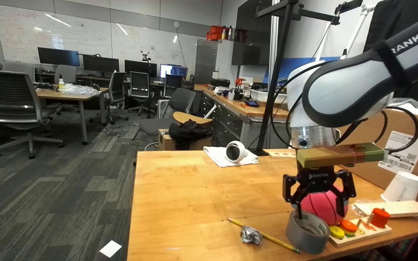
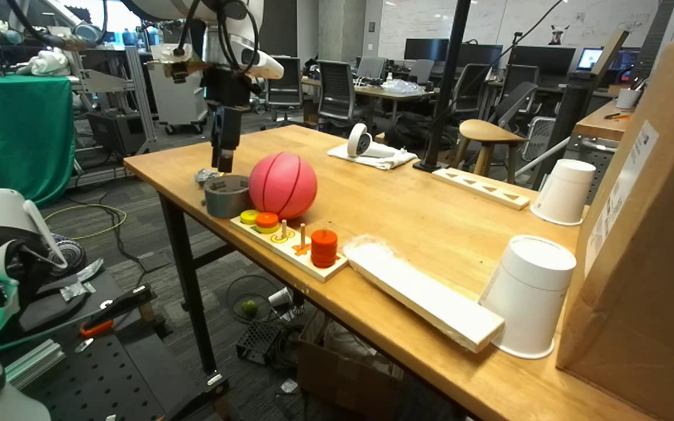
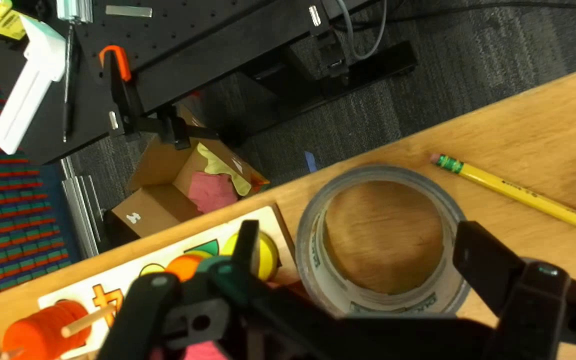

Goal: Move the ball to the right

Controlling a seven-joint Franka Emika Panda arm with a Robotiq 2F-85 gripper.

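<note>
Ball [image 2: 282, 186] is sitting on the surface [image 2: 384, 196], right of the tape roll [image 2: 229, 203] in both exterior views; gripper [image 1: 320, 214] is hanging w/ jaws apart, holding nothing. Prob. light, springy, rolling easily; should be gripping opp. sides, mid-ht.

At lower right in an exterior view, the hand [image 1: 320, 214] hides part of the ball [image 1: 319, 206], the tape roll [image 1: 307, 238] its lower left; the right edge cuts off the arm [image 1: 356, 87]. The wrist view's right edge crops the pencil [image 3: 528, 197]. Print on the white label [image 1: 397, 163] is unreadable.
</note>
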